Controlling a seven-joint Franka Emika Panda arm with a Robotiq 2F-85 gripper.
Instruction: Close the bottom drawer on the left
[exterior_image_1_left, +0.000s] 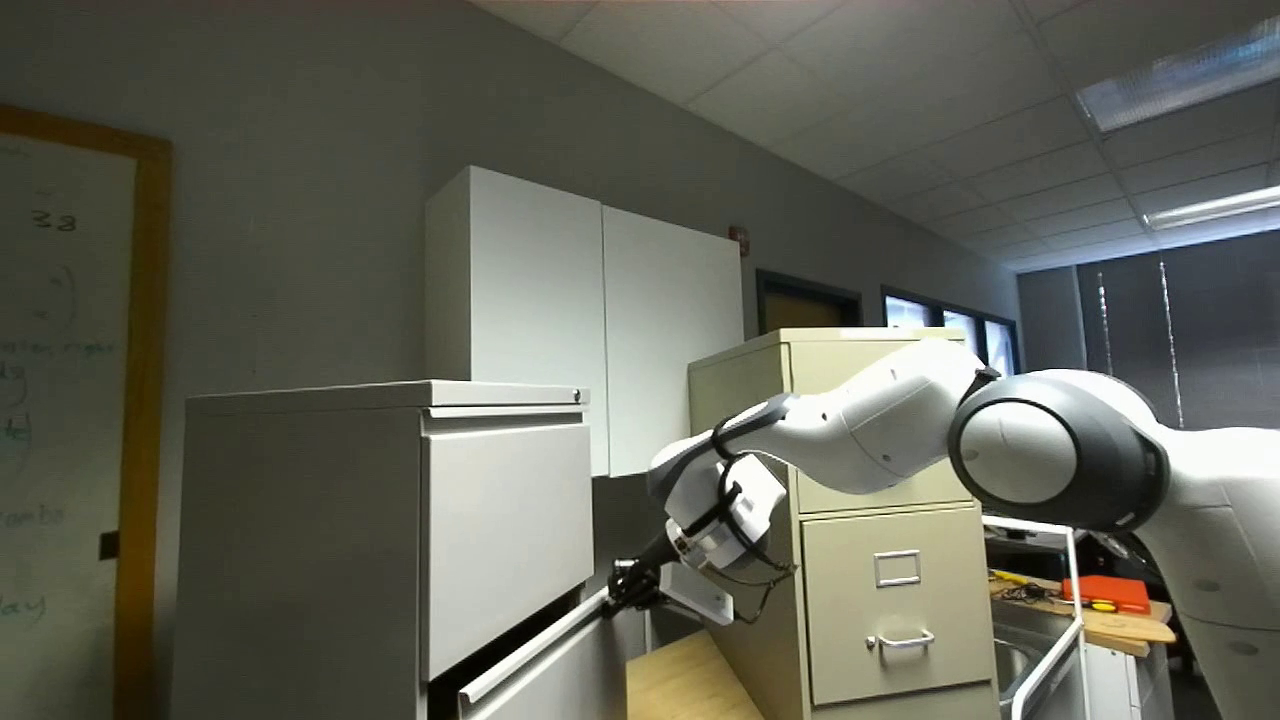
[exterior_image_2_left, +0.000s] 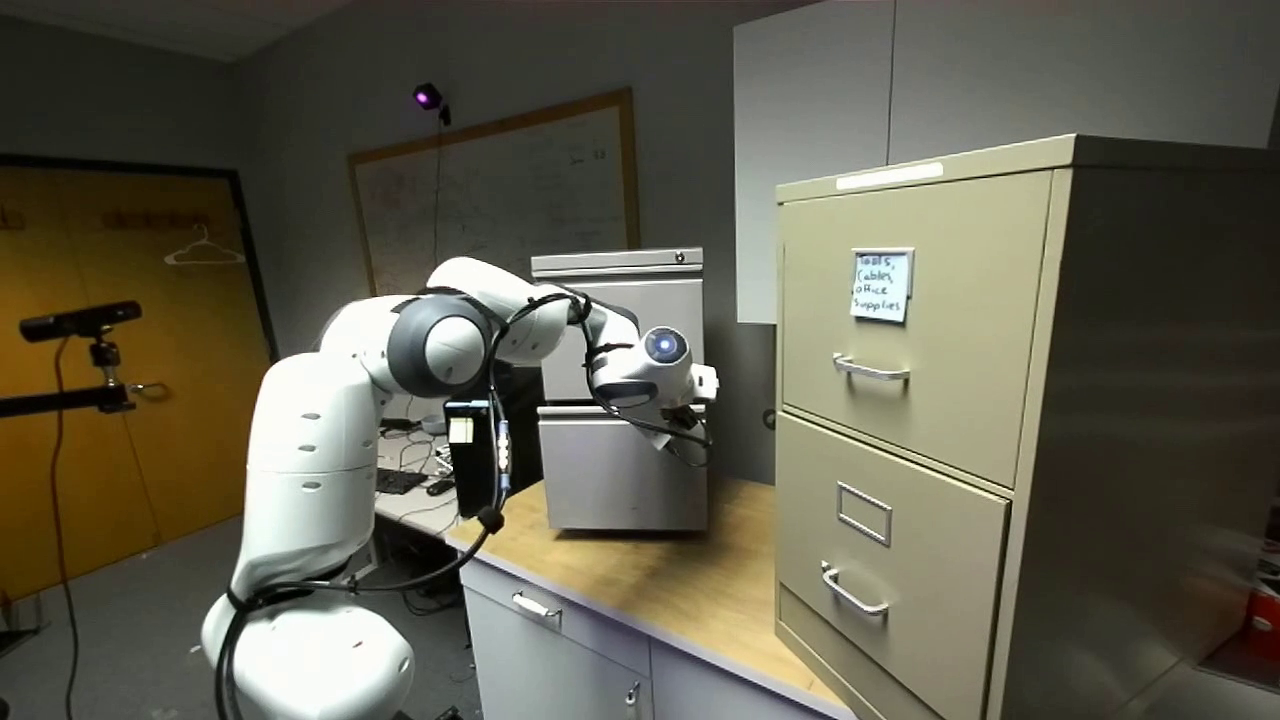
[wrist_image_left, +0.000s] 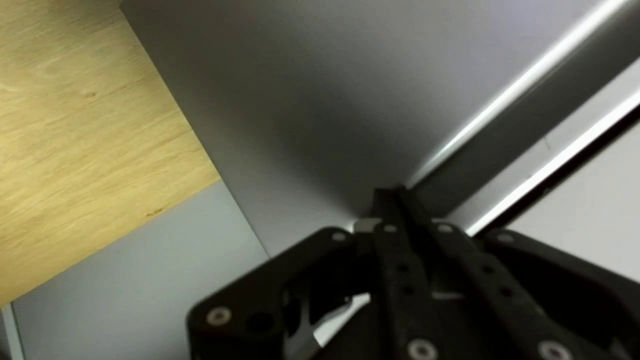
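The bottom drawer (exterior_image_1_left: 565, 665) is flat-fronted pale-grey metal. In an exterior view it stands out from the light-grey cabinet (exterior_image_1_left: 300, 540), with a dark gap behind its top edge. It also shows below the upper panel in an exterior view (exterior_image_2_left: 625, 480), and its front fills much of the wrist view (wrist_image_left: 320, 100). My gripper (exterior_image_1_left: 612, 598) is at the drawer's top edge, near the far corner. In the wrist view its fingertips (wrist_image_left: 391, 191) are together with nothing between them, at the front near the top lip. Whether they touch the metal I cannot tell.
A beige filing cabinet (exterior_image_2_left: 900, 400) with handled drawers stands beside the grey cabinet on the wooden countertop (exterior_image_2_left: 640, 580). White wall cabinets (exterior_image_1_left: 540, 290) hang behind. A desk with a keyboard (exterior_image_2_left: 400, 481) is at the back. A loose cable (exterior_image_2_left: 470, 560) hangs from the arm.
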